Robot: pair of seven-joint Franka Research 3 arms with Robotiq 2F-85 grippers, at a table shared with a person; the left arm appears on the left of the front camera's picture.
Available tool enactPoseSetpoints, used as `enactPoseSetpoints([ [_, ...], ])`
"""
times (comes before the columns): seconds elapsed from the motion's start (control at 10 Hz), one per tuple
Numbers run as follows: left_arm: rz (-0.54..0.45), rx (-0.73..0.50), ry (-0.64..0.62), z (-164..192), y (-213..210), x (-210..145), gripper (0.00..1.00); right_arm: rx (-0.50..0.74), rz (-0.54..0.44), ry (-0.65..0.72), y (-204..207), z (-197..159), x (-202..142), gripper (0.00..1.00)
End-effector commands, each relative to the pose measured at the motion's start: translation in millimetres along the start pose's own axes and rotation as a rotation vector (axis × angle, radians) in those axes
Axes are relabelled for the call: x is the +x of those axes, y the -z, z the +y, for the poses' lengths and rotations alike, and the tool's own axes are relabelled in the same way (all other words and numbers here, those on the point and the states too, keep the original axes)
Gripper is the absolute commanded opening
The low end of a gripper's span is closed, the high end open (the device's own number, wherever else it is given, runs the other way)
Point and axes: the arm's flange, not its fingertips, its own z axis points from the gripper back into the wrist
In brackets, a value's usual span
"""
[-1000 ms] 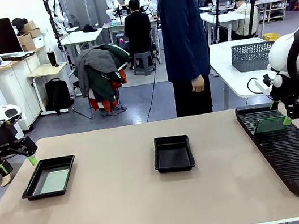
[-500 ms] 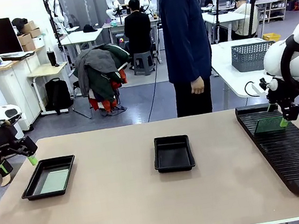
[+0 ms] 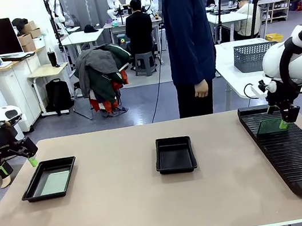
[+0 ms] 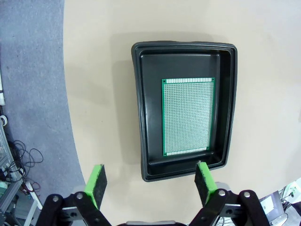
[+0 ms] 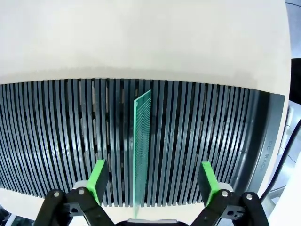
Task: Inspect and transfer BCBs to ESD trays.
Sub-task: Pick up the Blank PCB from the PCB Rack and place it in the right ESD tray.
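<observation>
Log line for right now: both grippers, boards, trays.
left gripper: open, near left tray | flat BCB: in left tray | right gripper: open, over upright BCB in rack | middle tray: empty

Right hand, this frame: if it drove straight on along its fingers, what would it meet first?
Most likely the green board standing on edge in the black slotted rack: its upper edge lies between the open fingers of the right hand. Depth is hard to judge, so the rack ribs might come first.
</observation>
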Motion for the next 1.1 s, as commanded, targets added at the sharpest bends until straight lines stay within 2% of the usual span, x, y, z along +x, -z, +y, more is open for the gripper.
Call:
enactPoseSetpoints([
  [0.0, -0.009, -0.009, 0.007, 0.9, 1.1, -1.4, 1.00, -0.001, -0.004, -0.003, 0.1, 0.4, -1.7, 1.00],
  [0.6, -0.009, -0.009, 0.007, 0.9, 1.1, -1.4, 1.00, -0.004, 0.009, 0.001, 0.3, 0.6, 1.4, 1.00],
  [0.7, -0.009, -0.009, 0.007, 0.9, 1.1, -1.4, 1.00, -0.003, 0.016, 0.001, 1.6, 0.9, 1.9, 0.94],
  [0.8, -0.009, -0.009, 0.007, 0.9, 1.1, -1.4, 1.00, 0.000, 0.015, 0.002, 2.5, 1.5, 1.5, 0.92],
  [0.9, -0.009, -0.009, 0.007, 0.9, 1.1, -1.4, 1.00, -0.004, 0.027, 0.017, 3.4, 2.4, 0.8, 0.85],
  [1.0, -0.009, -0.009, 0.007, 0.9, 1.1, -1.4, 1.00, 0.000, 0.026, 0.017, 4.4, 3.6, 0.4, 0.83],
])
